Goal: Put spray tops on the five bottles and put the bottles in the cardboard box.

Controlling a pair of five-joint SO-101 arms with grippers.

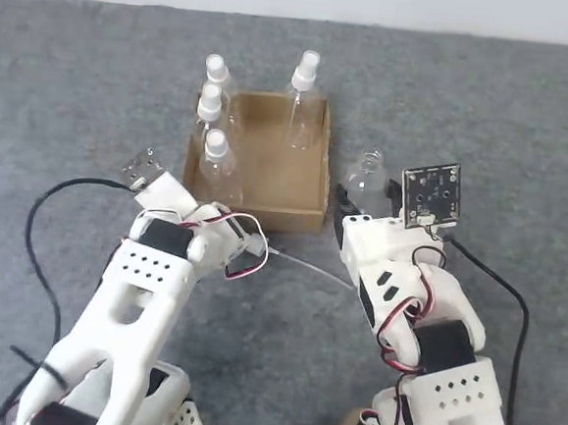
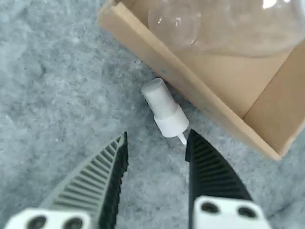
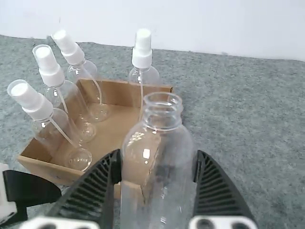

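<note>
An uncapped clear bottle (image 1: 366, 172) (image 3: 159, 124) is held upright above the carpet just right of the cardboard box (image 1: 304, 214) (image 3: 119, 90). My right gripper (image 1: 356, 203) (image 3: 157, 160) is shut on it, one finger against each side. A loose white spray top (image 2: 167, 114) lies on the carpet against the box's outer front wall (image 2: 190, 81). Its thin tube (image 1: 309, 267) trails toward the right arm. My left gripper (image 1: 255, 242) (image 2: 157, 138) hangs open just over the top, with a finger on either side. Several capped bottles (image 1: 217, 153) (image 3: 47, 114) stand inside the box.
Grey carpet covers the table. A black cable (image 1: 40, 243) loops to the left of the left arm, and another (image 1: 513, 309) runs along the right arm. The right arm's camera board (image 1: 431, 193) sticks up beside the open bottle.
</note>
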